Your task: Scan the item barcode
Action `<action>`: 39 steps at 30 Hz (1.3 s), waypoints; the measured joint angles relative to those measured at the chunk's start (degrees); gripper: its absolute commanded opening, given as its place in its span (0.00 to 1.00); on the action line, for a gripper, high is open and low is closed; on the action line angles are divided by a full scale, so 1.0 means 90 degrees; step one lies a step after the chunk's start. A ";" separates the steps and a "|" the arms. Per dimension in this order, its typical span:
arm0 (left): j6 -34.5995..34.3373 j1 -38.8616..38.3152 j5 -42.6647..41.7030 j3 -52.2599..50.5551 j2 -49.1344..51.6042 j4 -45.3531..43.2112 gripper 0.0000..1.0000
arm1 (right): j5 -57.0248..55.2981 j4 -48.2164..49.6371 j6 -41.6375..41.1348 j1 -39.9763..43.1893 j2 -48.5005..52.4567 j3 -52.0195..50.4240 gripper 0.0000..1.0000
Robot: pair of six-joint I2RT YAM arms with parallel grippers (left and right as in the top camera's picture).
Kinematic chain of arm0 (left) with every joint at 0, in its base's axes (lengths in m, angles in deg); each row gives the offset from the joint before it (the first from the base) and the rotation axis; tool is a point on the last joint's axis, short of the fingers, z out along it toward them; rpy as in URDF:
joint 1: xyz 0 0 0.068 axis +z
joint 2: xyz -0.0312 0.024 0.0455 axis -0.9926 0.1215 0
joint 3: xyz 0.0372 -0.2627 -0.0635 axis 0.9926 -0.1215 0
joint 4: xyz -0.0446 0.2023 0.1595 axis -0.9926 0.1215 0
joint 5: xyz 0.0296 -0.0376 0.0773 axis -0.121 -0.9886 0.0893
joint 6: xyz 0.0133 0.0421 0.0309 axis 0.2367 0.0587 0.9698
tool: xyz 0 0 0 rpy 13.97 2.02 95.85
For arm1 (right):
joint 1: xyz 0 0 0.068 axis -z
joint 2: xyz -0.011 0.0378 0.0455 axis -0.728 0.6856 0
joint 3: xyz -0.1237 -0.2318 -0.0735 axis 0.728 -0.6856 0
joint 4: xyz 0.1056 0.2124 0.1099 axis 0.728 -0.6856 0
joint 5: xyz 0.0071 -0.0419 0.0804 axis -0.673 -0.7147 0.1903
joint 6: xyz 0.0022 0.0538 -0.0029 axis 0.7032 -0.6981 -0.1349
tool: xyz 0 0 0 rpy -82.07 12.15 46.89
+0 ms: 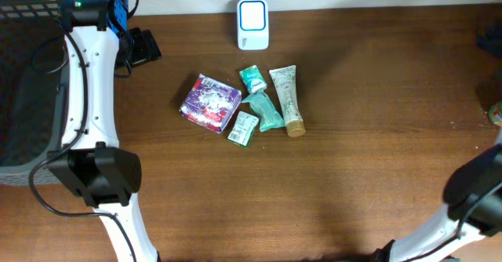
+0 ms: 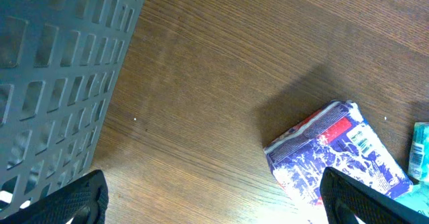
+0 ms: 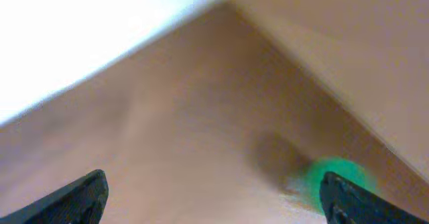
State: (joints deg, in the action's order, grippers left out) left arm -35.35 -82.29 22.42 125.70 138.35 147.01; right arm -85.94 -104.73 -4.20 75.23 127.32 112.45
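Note:
A white barcode scanner (image 1: 252, 24) stands at the table's back edge. In front of it lies a cluster of items: a purple packet (image 1: 210, 103), a small green packet (image 1: 252, 79), a pale tube (image 1: 287, 99), a teal packet (image 1: 268, 111) and a small sachet (image 1: 243, 128). My left gripper (image 1: 143, 47) hovers left of the cluster, open and holding nothing. Its wrist view shows the left gripper (image 2: 214, 207) over bare wood, with the purple packet (image 2: 335, 150) by the right finger. The right gripper (image 3: 214, 200) is open over a blurred tan surface, a green object (image 3: 332, 177) beside its right finger.
A grey slotted basket (image 1: 23, 81) fills the far left; its wall (image 2: 53, 70) shows in the left wrist view. The left arm (image 1: 90, 97) runs along it. The right arm (image 1: 478, 191) rises at the bottom right. A green object (image 1: 496, 113) sits at the right edge.

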 measured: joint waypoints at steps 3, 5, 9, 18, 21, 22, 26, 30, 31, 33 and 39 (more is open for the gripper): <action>0.0000 0.0000 0.0002 0.0000 0.0000 -0.0002 0.99 | 0.1717 -0.0826 0.0289 -0.1355 -0.0401 0.0114 0.84; 0.0000 0.0000 0.0000 0.0000 0.0000 -0.0002 0.99 | 0.2212 -0.1326 0.0427 -0.2089 -0.0250 0.0107 0.75; 0.0000 0.0000 0.0000 0.0000 0.0000 -0.0002 0.99 | 0.2506 -0.2181 0.0903 -0.3497 0.0245 0.0058 0.29; 0.0000 0.0000 0.0000 0.0000 0.0000 0.0000 0.99 | 0.1027 -0.2497 -0.0126 -0.5005 0.1647 0.0027 0.55; 0.0000 0.0000 0.0000 0.0000 0.0000 -0.0002 0.99 | 0.0877 -0.2550 -0.0359 -0.5066 0.1647 0.0024 0.66; 0.0000 0.0000 0.0000 0.0000 0.0000 0.0000 0.99 | 0.0857 -0.2548 -0.0401 -0.5098 0.1647 0.0024 0.66; 0.0000 0.0000 0.0000 -0.0002 0.0000 -0.0002 0.99 | 0.0852 -0.2499 -0.0432 -0.5253 0.1647 0.0012 0.66; 0.0000 0.0000 0.0000 -0.0002 0.0000 -0.0002 0.99 | 0.0852 -0.2089 -0.0435 -0.5345 0.1688 -0.0318 0.66; 0.0000 0.0000 0.0000 -0.0002 0.0000 -0.0002 0.99 | 0.0850 -0.1950 -0.0430 -0.5345 0.1719 -0.0398 0.66; 0.0000 0.0000 0.0000 -0.0002 0.0000 0.0000 0.99 | 0.0831 -0.1462 -0.0435 -0.5345 0.1761 -0.0721 0.61; 0.0000 0.0000 0.0000 -0.0005 0.0000 -0.0002 0.99 | 0.0685 -0.0760 -0.0469 -0.5345 0.1792 -0.1416 0.04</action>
State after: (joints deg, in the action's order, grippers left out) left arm -35.35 -82.29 22.42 125.65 138.35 146.99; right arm -79.77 -111.57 -8.41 27.12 143.45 99.70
